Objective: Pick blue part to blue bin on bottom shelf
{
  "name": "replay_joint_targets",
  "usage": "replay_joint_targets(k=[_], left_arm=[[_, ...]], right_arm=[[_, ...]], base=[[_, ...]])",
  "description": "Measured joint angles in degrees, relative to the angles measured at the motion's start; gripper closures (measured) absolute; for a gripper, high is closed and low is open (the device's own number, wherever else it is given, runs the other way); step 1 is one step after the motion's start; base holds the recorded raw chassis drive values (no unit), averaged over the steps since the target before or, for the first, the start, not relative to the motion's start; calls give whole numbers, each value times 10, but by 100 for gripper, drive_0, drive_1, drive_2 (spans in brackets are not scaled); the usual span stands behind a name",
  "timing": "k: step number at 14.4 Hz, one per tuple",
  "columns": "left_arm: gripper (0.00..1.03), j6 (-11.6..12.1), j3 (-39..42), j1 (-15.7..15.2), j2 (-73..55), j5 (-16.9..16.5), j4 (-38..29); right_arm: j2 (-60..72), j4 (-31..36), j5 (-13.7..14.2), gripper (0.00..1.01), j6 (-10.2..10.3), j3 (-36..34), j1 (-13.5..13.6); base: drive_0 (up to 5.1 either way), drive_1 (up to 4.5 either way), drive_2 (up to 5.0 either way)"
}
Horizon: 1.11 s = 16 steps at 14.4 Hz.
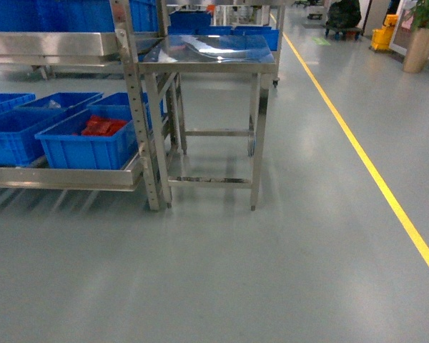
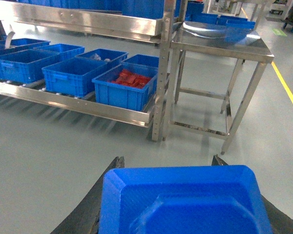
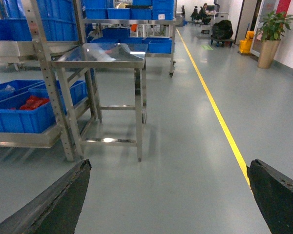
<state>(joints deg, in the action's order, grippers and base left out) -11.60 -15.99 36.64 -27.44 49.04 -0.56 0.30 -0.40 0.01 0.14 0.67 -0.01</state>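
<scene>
Left end effector (image 2: 167, 163) clamped on blue part (image 2: 184, 201), right end effector (image 3: 168, 168) spread wide — both held above floor (image 1: 272, 271).

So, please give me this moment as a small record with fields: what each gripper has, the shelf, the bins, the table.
left gripper: shut on the blue plastic part, fingers on both its sides
right gripper: open, nothing between the fingers
bottom shelf: silver steel level, carrying blue plastic bins
bin with red parts: the blue bin nearest the rack's post
steel table: stands right of the rack
yellow floor line: runs to the right of the table
</scene>
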Motion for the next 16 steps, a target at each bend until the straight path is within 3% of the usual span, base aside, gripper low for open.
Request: replay_joint_targets(k=[16], left_arm=[[60, 0, 0, 0, 0, 0, -3]], right_arm=[[0, 1, 0, 3, 0, 0, 0]], base=[[2, 420, -417]])
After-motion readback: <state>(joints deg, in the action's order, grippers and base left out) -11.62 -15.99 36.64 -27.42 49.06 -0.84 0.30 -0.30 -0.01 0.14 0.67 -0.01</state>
